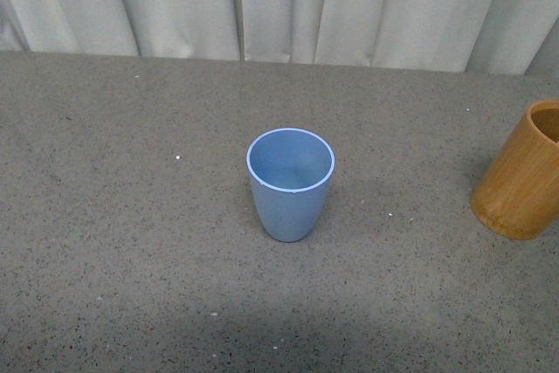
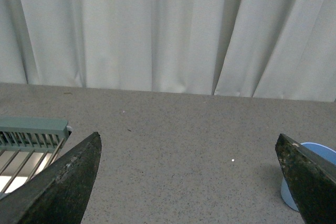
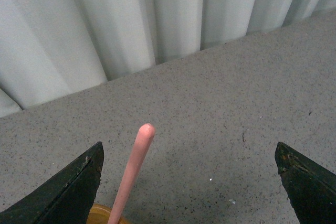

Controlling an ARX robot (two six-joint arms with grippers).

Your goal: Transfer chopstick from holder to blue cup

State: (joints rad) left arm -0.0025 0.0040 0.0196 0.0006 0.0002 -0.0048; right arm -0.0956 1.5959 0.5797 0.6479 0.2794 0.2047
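The light blue cup (image 1: 291, 183) stands upright and empty in the middle of the grey table; neither arm shows in the front view. The orange-brown bamboo holder (image 1: 524, 172) stands at the right edge, partly cut off. In the right wrist view a pink chopstick (image 3: 133, 172) rises from the holder's rim (image 3: 102, 216), between the wide-open fingers of my right gripper (image 3: 189, 153), nearer one finger. My left gripper (image 2: 189, 142) is open and empty over the table; the blue cup (image 2: 310, 150) shows partly behind one finger.
A white curtain (image 1: 279, 2) hangs along the table's far edge. In the left wrist view a pale green slatted rack (image 2: 29, 140) lies on the table on the side away from the cup. Small white specks dot the tabletop.
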